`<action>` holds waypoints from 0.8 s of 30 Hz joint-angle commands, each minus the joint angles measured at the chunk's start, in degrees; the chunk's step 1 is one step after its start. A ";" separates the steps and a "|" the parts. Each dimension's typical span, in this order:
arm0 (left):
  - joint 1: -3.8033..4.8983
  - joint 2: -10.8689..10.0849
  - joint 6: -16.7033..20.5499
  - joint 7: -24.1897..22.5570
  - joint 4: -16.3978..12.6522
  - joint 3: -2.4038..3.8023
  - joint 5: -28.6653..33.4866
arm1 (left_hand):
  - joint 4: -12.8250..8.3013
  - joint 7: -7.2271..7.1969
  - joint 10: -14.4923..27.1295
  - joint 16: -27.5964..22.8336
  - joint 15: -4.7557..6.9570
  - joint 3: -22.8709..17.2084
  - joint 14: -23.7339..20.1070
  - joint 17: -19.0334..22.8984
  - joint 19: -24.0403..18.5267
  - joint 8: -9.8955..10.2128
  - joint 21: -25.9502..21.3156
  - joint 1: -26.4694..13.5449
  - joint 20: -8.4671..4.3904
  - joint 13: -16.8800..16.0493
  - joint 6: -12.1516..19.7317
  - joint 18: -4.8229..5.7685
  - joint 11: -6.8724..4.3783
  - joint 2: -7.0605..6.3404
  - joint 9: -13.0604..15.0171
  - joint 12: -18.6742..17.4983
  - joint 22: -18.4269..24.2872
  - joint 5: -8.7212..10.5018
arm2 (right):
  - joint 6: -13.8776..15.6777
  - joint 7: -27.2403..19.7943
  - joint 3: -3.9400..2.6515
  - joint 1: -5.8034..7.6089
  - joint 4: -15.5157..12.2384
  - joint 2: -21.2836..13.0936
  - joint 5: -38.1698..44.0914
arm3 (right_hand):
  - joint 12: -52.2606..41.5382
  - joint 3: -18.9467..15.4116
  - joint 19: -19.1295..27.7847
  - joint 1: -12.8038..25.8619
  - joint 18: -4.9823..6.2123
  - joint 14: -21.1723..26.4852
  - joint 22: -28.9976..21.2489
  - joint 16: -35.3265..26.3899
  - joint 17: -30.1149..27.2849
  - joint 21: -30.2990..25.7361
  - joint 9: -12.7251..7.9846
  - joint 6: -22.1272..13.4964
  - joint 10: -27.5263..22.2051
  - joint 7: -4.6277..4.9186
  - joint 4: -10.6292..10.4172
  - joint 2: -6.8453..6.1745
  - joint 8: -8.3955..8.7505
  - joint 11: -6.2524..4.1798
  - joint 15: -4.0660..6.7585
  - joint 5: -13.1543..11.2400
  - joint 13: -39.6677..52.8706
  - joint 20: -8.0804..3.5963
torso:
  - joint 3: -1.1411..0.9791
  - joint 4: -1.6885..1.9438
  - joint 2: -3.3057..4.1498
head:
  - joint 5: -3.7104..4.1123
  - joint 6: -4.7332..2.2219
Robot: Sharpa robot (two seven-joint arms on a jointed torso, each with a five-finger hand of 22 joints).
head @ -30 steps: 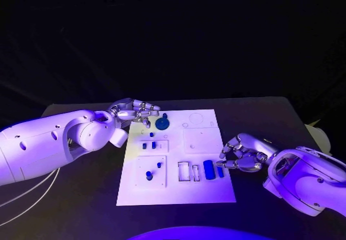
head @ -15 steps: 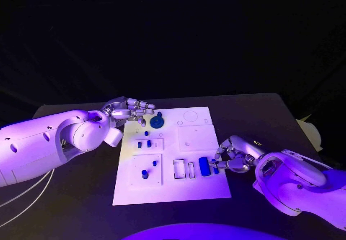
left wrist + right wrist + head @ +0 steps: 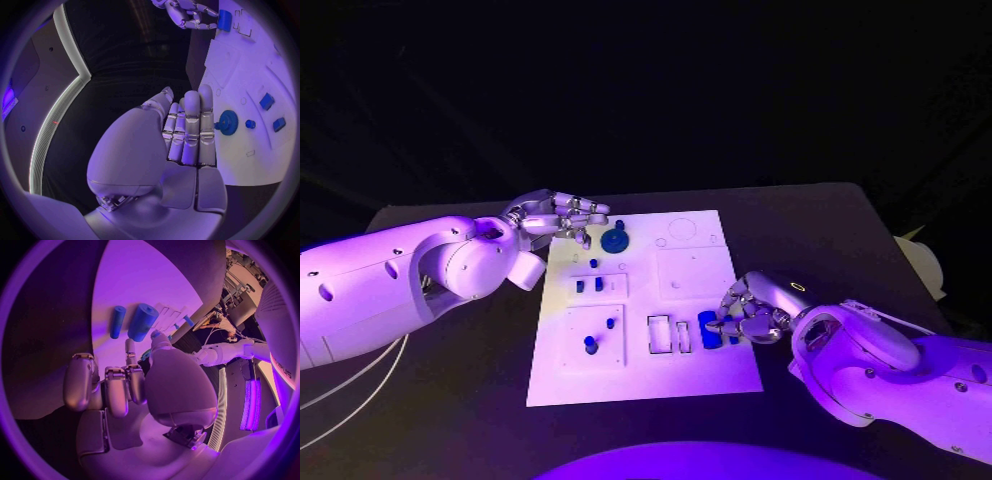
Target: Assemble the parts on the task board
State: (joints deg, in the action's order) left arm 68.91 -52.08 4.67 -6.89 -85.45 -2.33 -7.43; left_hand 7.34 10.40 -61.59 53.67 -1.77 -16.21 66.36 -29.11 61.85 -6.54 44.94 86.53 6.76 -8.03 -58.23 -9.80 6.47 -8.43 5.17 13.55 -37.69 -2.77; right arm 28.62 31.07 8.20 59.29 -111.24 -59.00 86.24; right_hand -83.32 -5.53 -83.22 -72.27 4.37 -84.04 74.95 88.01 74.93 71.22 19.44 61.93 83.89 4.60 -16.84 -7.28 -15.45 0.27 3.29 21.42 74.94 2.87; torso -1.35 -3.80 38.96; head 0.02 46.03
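Right hand [image 3: 750, 318], fingers curled on nothing, sits beside the blue cylinder [image 3: 710, 331] on the board [image 3: 697, 385]; left hand [image 3: 560, 219], empty and slack, stays beside the gear [image 3: 615, 241].

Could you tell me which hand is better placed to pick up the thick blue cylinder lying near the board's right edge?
The right hand, probably. Its fingers are curled right beside the thick blue cylinder at the task board's right edge, holding nothing. The left hand sits at the far corner beside the blue gear.

Black table [image 3: 834, 230] w/ white task board [image 3: 689, 380] lying flat mid-table.
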 commanded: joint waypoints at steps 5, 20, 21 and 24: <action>-0.01 -0.04 -1.27 -0.77 -0.22 0.03 1.06 | -0.10 -0.25 0.44 -0.11 -0.01 0.33 -0.45 0.12 0.51 -0.21 -0.37 -0.31 -0.04 -0.10 -0.05 -0.73 -0.13 0.57 -0.08 0.43 0.08 -0.01 | -2.37 1.07 0.02 -0.75 0.92 1.11 1.05 | 0.40 -0.97 -0.07 0.81 -0.62 -5.06 8.47 0.09 10.93 -0.52 0.42 0.27 0.44 -0.36 0.10 0.74 0.15 -0.24 0.28 0.48 6.08 -0.09 | 0.03 -0.07 0.01 | -0.55 0.05; 0.00 -0.32 -1.78 -0.35 -0.38 0.03 1.29 | -0.02 -0.25 0.51 -0.08 -0.02 0.44 -0.45 0.16 0.51 -0.22 -0.41 -0.46 -0.02 -0.11 -0.02 -0.72 -0.12 0.63 -0.10 0.50 0.10 -0.01 | -6.28 1.49 0.02 -1.67 2.41 2.67 1.55 | 0.56 -1.46 0.00 1.29 -0.58 -5.05 8.44 0.07 10.89 -0.75 0.66 0.37 0.33 -0.42 0.08 0.88 0.12 -0.29 0.32 0.63 5.94 -0.12 | 0.00 -0.02 0.07 | -0.76 0.40; 0.00 -0.33 -1.80 -0.33 -0.38 0.03 1.29 | -0.02 -0.25 0.51 -0.08 -0.02 0.44 -0.45 0.16 0.51 -0.22 -0.41 -0.46 -0.02 -0.11 -0.02 -0.72 -0.12 0.63 -0.10 0.50 0.10 -0.01 | -6.33 1.50 0.02 -1.73 2.47 2.74 1.56 | 0.58 -1.47 0.02 1.30 -0.57 -5.05 8.42 0.06 10.87 -0.81 0.66 0.37 0.32 -0.42 0.08 0.89 0.12 -0.29 0.33 0.63 5.92 -0.12 | 0.00 -0.02 0.07 | -0.76 0.40; 0.00 -0.41 -1.90 -0.24 -0.43 0.03 1.29 | -0.02 -0.25 0.51 -0.08 -0.02 0.44 -0.45 0.16 0.51 -0.22 -0.41 -0.46 -0.02 -0.11 -0.02 -0.72 -0.12 0.63 -0.10 0.50 0.10 -0.01 | -6.56 1.57 0.02 -2.19 2.87 3.16 1.63 | 0.59 -1.49 0.05 1.32 -0.56 -5.04 8.39 0.05 10.85 -0.89 0.67 0.36 0.31 -0.42 0.09 0.91 0.12 -0.29 0.33 0.64 5.92 -0.12 | -0.01 -0.03 0.08 | -0.87 0.50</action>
State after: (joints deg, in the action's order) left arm 68.91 -52.51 4.12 -6.83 -85.70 -2.33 -6.63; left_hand 7.34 10.40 -61.39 53.67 -1.77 -16.21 66.36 -29.04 61.85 -6.54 44.73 86.30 6.76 -8.08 -58.22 -9.80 6.26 -8.21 5.12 13.78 -37.64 -2.77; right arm 24.81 31.97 7.90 57.60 -108.73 -56.00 87.08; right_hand -83.10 -6.72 -83.21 -71.48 4.37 -84.03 74.93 88.01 74.91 70.55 20.24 62.13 83.89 4.40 -16.76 -6.49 -15.53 0.26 3.29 21.74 74.92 2.87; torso -1.35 -3.83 38.99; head -0.77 46.47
